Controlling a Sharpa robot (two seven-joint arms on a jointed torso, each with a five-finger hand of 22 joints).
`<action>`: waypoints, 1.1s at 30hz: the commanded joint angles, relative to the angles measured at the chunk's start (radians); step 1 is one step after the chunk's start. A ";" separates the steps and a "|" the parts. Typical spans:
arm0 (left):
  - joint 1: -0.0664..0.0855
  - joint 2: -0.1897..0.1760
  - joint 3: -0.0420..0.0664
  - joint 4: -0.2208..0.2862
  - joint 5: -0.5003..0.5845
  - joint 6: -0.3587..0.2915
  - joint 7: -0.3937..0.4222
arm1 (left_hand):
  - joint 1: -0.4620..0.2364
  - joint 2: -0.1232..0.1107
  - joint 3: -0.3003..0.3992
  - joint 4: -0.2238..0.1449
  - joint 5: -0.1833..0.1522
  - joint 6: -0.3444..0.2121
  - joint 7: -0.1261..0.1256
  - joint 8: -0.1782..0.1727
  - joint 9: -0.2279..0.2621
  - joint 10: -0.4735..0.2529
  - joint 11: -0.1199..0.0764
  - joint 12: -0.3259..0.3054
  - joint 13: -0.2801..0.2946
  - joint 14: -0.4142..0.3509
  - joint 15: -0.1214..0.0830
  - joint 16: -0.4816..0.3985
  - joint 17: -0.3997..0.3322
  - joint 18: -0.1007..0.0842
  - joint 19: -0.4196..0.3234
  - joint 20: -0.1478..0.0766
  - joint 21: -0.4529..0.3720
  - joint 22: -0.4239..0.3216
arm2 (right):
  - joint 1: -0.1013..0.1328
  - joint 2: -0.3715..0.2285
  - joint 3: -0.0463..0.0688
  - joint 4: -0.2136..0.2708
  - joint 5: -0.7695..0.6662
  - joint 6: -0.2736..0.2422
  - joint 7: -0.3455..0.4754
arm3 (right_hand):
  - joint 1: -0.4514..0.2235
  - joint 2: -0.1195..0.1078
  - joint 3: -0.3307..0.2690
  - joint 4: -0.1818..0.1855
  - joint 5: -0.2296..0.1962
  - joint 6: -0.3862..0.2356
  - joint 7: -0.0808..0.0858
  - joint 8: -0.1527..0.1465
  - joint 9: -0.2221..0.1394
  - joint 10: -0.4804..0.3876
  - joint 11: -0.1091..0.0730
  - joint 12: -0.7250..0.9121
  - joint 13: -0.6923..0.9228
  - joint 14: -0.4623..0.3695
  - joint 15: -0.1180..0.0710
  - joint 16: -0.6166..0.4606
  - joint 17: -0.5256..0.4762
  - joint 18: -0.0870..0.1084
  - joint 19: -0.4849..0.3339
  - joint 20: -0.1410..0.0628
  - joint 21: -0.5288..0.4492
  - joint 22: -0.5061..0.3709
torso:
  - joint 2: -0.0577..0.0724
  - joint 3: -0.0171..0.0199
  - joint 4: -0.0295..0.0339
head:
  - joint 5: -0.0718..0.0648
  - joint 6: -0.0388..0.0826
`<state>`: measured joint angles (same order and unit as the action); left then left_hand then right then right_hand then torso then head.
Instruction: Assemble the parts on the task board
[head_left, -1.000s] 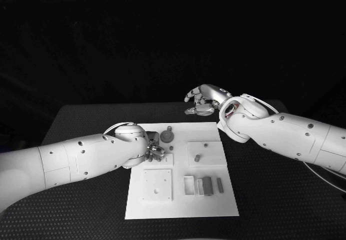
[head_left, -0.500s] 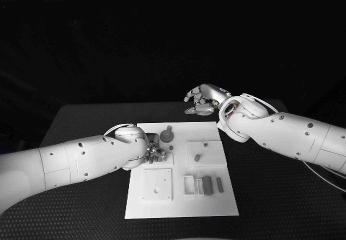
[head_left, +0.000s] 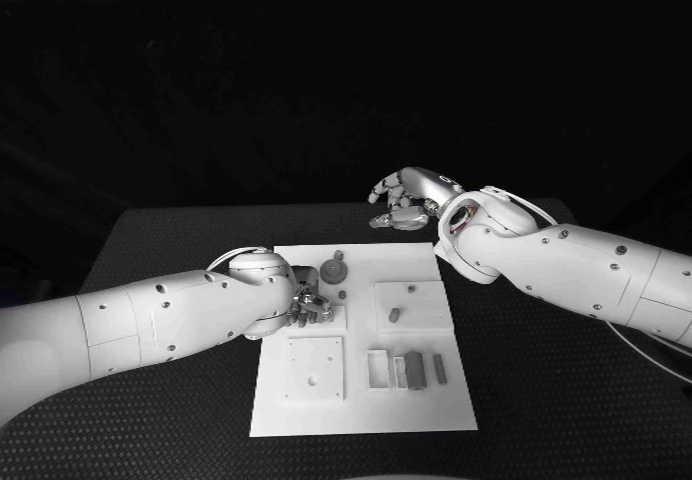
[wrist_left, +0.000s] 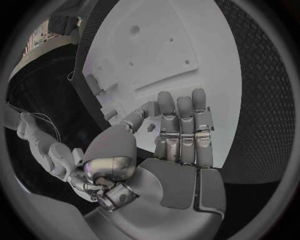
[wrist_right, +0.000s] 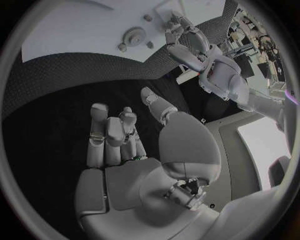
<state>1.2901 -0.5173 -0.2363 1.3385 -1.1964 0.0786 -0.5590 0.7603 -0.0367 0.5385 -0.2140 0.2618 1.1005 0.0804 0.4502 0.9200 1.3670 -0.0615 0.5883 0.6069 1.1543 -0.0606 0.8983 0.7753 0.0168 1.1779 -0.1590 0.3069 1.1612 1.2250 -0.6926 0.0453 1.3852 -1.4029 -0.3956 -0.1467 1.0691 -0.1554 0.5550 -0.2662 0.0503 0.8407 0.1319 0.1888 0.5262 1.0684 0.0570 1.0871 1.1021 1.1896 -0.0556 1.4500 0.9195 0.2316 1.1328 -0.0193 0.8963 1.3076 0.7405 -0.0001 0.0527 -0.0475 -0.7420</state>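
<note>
The white task board (head_left: 361, 400) lies mid-table. My left hand (head_left: 307, 307) hovers low over its far left part, fingers straight and side by side (wrist_left: 181, 131), thumb bent toward a small peg (wrist_left: 150, 128); nothing shows in its grip. Beside it lie a round toothed part (head_left: 335, 271) and small pegs (head_left: 346, 295). A raised square block (head_left: 411, 305) carries a short grey peg (head_left: 394, 315). Grey bars (head_left: 415, 370) lie near the board's front. My right hand (head_left: 405, 200) hangs above the black table past the board's far edge, fingers loose and holding nothing (wrist_right: 112, 137).
A second square block (head_left: 315, 368) sits at the board's front left. Black table (head_left: 562, 400) surrounds the board on all sides. In the right wrist view the round part (wrist_right: 134, 36) and the left hand (wrist_right: 187, 40) appear over the board (wrist_right: 69, 30).
The left hand's fingers have shifted very slightly over the board. The right hand has held still.
</note>
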 joint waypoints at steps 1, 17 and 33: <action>-0.001 0.001 0.000 0.002 0.012 0.003 0.020 | -0.003 0.009 0.002 0.002 -0.007 0.095 -0.086 -0.006 0.002 -0.010 -0.008 0.007 -0.001 -0.003 -0.001 0.007 -0.001 0.019 0.005 0.000 -0.006 0.002 | 0.000 0.000 0.000 0.001 -0.003 0.010 0.007 | -0.005 0.006 0.000 -0.004 -0.002 -0.034 0.039 0.003 -0.001 -0.004 -0.001 0.006 -0.002 -0.007 0.003 -0.004 -0.001 0.030 0.005 -0.001 -0.007 0.011 | 0.000 -0.0003 0.0003 | 0.000 0.000; -0.001 -0.007 0.001 -0.005 0.012 -0.012 0.027 | -0.023 -0.005 -0.005 0.016 -0.071 0.098 -0.087 -0.009 0.007 -0.010 -0.009 0.012 -0.003 -0.004 -0.002 0.017 -0.011 0.019 0.011 -0.001 -0.015 0.010 | 0.000 0.001 0.000 -0.002 -0.003 0.011 0.007 | -0.005 0.006 0.000 -0.004 -0.002 -0.034 0.039 0.003 -0.001 -0.005 -0.001 0.006 -0.002 -0.007 0.003 -0.004 -0.001 0.030 0.005 0.000 -0.007 0.011 | 0.000 -0.0005 0.0002 | 0.000 0.000; -0.002 -0.012 0.001 -0.007 0.012 -0.018 0.029 | -0.034 -0.025 -0.003 0.042 -0.145 0.100 -0.089 -0.009 0.012 -0.011 -0.011 0.018 -0.004 -0.005 -0.004 0.027 -0.020 0.020 0.016 -0.003 -0.025 0.019 | 0.000 0.005 0.000 -0.007 -0.003 0.013 0.008 | -0.005 0.006 0.000 -0.004 -0.002 -0.034 0.039 0.003 -0.001 -0.005 -0.001 0.006 -0.003 -0.008 0.003 -0.004 -0.001 0.030 0.005 0.000 -0.007 0.011 | 0.000 0.0005 0.0006 | -0.001 -0.001</action>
<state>1.2887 -0.5295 -0.2357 1.3301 -1.1899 0.0691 -0.5424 0.7299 -0.0591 0.5369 -0.1778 0.1229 1.1998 -0.0028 0.4442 0.9306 1.3523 -0.0713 0.6012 0.6046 1.1543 -0.0606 0.9209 0.7568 0.0304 1.1885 -0.1625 0.2874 1.1787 1.2249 -0.6885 0.0452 1.3783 -1.4026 -0.3924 -0.1466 1.0691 -0.1554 0.5550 -0.2662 0.0504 0.8370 0.1319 0.1888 0.5264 1.0684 0.0569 1.0871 1.1002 1.1896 -0.0556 1.4500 0.9196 0.2316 1.1308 -0.0172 0.8927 1.3076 0.7407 -0.0001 0.0532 -0.0486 -0.7433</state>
